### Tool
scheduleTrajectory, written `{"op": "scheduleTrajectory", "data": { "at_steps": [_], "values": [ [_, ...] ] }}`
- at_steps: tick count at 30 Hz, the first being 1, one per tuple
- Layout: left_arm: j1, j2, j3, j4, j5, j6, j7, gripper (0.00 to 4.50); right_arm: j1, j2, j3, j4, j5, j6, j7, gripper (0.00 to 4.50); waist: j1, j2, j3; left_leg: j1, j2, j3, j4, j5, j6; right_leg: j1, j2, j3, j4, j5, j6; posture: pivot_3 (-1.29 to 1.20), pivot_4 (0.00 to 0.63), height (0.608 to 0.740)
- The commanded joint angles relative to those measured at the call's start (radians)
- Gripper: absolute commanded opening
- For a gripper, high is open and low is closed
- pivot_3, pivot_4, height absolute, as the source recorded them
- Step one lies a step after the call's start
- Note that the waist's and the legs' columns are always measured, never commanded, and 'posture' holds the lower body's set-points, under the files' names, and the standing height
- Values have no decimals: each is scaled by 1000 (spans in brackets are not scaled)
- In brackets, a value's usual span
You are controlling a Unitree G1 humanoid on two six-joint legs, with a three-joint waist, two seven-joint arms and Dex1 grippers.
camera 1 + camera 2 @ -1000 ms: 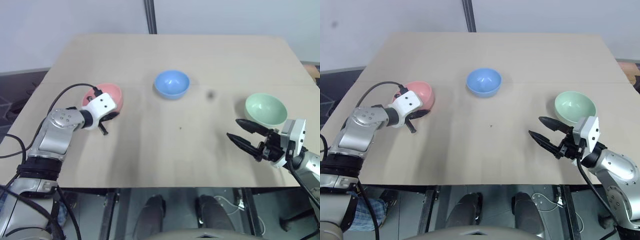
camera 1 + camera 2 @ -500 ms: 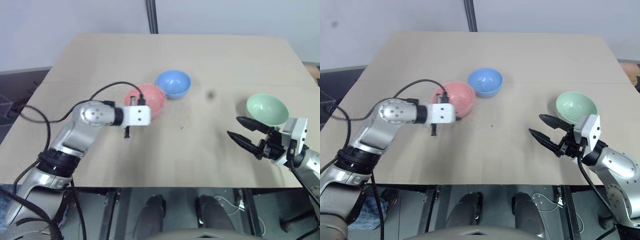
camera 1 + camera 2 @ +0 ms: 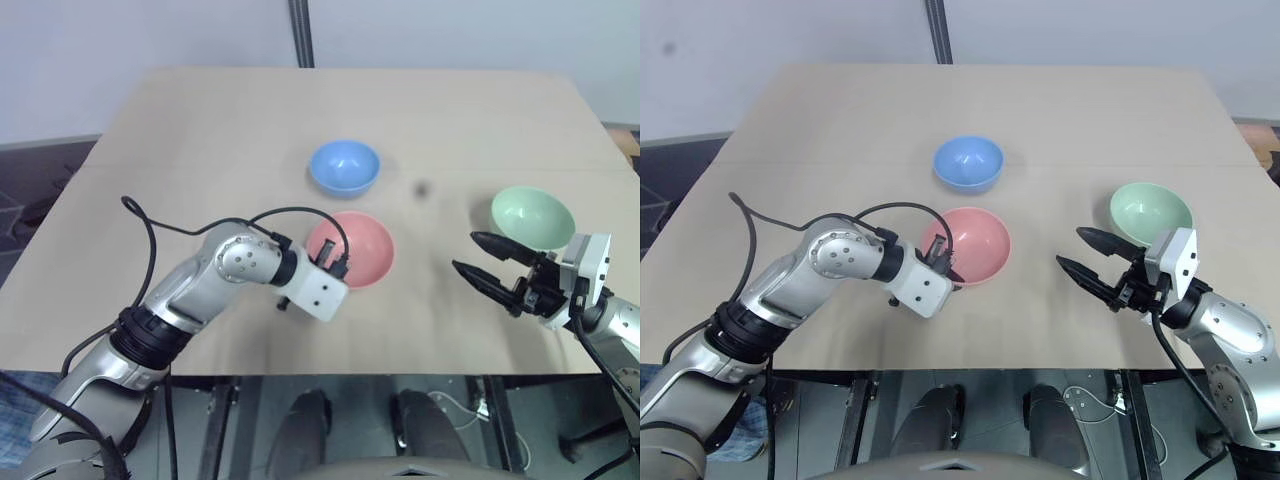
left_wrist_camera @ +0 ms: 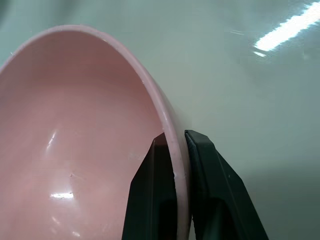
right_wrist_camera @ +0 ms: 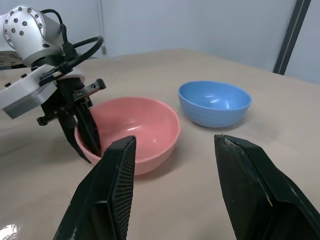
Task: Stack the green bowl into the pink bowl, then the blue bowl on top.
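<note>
Tan table (image 3: 200,130), glossy salmon pink bowl (image 3: 362,243) rim pinched by left hand (image 5: 86,134), right hand (image 3: 492,266) spread

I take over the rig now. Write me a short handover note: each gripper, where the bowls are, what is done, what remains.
Left gripper: shut on the pink bowl rim, mid-table near the front.
Right gripper: open, holding nothing, in front of the green bowl.
Blue bowl: alone behind the pink bowl.
Done: nothing stacked.
Left: green into pink, then blue on top.
</note>
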Motion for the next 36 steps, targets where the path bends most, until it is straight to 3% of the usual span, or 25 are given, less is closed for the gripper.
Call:
{"op": "scheduleTrajectory", "data": {
  "at_steps": [1,5,6,10,13,17,24,32,36],
  "values": [
    [-2,1,34,-18,-9,-28,11,1269,-12,5,-9,-12,1,-26,4,2618,0,0,0,0,0,0,0,0,0,0,0,0,0,0,0,0,150,740],
    [19,-21,54,-23,-35,-32,39,2781,-19,7,-4,-4,-1,-27,6,2618,-1,0,0,0,0,0,0,0,0,0,0,0,0,0,0,0,150,740],
    [25,-28,59,-25,-41,-30,47,2868,-22,8,-3,-1,-1,-27,7,2618,-1,0,0,0,0,0,0,0,0,0,0,0,0,0,0,0,150,740],
    [24,-108,127,-29,-67,-9,160,4466,-28,10,1,6,-4,-29,13,2618,1,0,0,0,0,0,0,0,0,0,0,0,0,0,0,0,150,740],
    [38,-147,199,-52,-145,60,192,4466,-33,9,1,16,-7,-31,19,2618,2,0,0,-1,0,-1,2,0,0,1,0,-1,0,0,0,0,150,740],
    [126,-127,296,-127,-292,177,174,4466,-34,8,-2,27,-12,-36,26,2618,-8,0,0,0,1,0,2,0,0,0,0,0,1,0,0,0,150,740],
    [325,-91,592,-259,-636,454,208,4466,-49,-6,-11,71,-36,-46,36,2618,-3,1,0,0,1,-1,2,0,0,1,0,-1,1,0,0,0,150,740],
    [588,-28,902,-320,-929,589,143,4466,-153,-30,5,216,-167,-49,-30,2618,-6,1,0,1,2,1,2,0,0,1,0,0,0,0,0,0,150,740],
    [682,17,983,-331,-980,594,88,4466,-220,-46,29,320,-262,-69,-60,2618,4,1,0,1,1,0,2,0,0,1,0,0,0,0,0,0,150,740]
  ]
}}
